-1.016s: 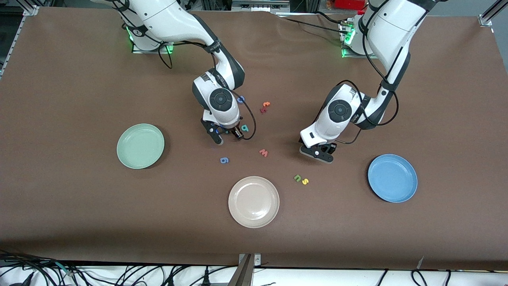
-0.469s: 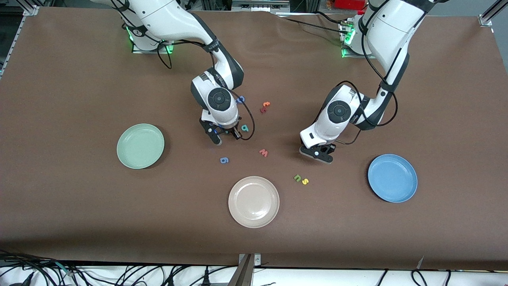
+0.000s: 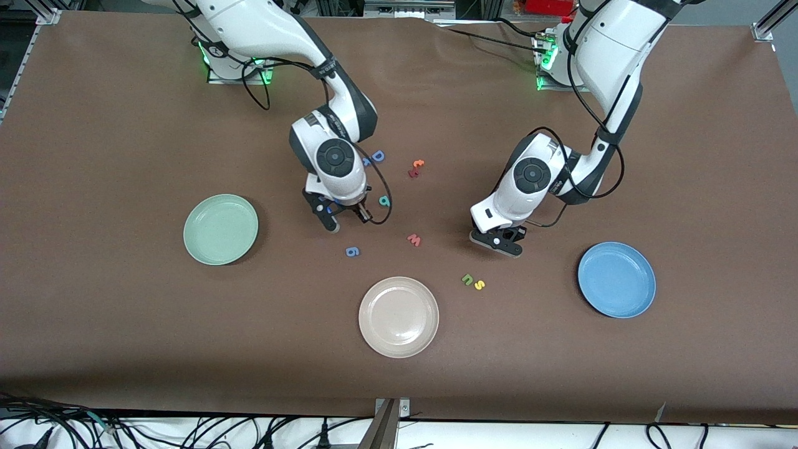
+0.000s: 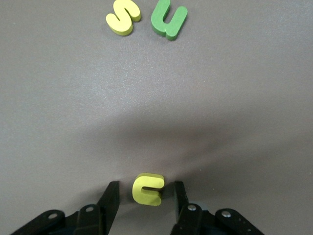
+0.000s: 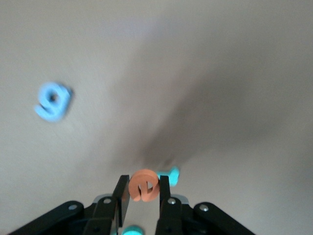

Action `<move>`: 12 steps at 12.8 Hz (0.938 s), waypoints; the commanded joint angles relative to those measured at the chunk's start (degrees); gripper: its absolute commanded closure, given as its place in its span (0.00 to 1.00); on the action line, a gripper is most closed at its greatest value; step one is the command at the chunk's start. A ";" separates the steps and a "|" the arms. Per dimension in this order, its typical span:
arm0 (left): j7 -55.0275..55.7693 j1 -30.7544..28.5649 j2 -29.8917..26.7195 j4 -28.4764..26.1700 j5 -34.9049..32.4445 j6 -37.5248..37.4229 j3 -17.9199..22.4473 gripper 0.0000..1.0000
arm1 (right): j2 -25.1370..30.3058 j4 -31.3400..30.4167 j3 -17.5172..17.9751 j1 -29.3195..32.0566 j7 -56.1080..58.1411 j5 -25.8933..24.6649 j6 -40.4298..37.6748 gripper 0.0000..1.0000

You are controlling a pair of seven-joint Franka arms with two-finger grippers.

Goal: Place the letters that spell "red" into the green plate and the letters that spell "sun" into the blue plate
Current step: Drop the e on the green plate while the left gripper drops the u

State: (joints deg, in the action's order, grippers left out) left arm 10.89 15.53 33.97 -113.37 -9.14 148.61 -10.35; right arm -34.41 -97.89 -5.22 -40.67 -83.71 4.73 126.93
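My right gripper (image 3: 341,219) is shut on the orange "e" (image 5: 144,185), just off the table between the teal "d" (image 3: 384,201) and the green plate (image 3: 220,229). A teal letter (image 5: 171,174) lies right by the e; I cannot tell which letter it is. My left gripper (image 3: 499,242) is down at the table, open, its fingers on either side of the yellow "u" (image 4: 147,189) with a gap on each side. The olive "n" (image 3: 466,279) and yellow "s" (image 3: 479,285) lie together nearer the front camera. The blue plate (image 3: 616,280) sits toward the left arm's end.
A beige plate (image 3: 398,317) lies nearest the front camera, mid-table. A blue "g" (image 3: 352,251) and a salmon "w" (image 3: 414,239) lie between the grippers. A blue capital "D" (image 3: 377,156) and a small orange-and-red letter pair (image 3: 416,167) lie nearer the bases.
My right gripper shut on the e and moved toward the green plate, uncovering the blue D. My left gripper's fingers narrowed around the u; that arm barely moved.
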 commanded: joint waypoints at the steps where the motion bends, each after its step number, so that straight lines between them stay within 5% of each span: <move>1: -0.17 0.90 0.74 1.14 -1.23 0.54 1.03 0.49 | 4.43 -0.73 -6.00 -0.20 13.52 0.63 -8.33 0.96; 5: -0.17 0.99 0.74 1.14 -1.40 0.63 1.21 0.70 | 7.68 -4.66 -14.09 -0.02 26.81 1.07 -13.98 0.96; 9: -0.17 0.90 0.05 1.14 -1.32 0.63 1.29 0.76 | 8.58 -12.67 -22.88 0.85 44.73 1.24 -9.17 0.96; 12: -7.69 -0.59 -2.94 2.45 -0.61 -0.07 4.63 0.77 | 6.74 -16.71 -22.64 5.78 52.50 1.94 -2.23 0.95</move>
State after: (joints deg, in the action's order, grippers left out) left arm 8.44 15.63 33.63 -111.38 -9.15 149.40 -7.78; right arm -27.93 -111.46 -28.34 -35.99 -34.70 5.03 121.17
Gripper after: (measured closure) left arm 0.722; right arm 0.714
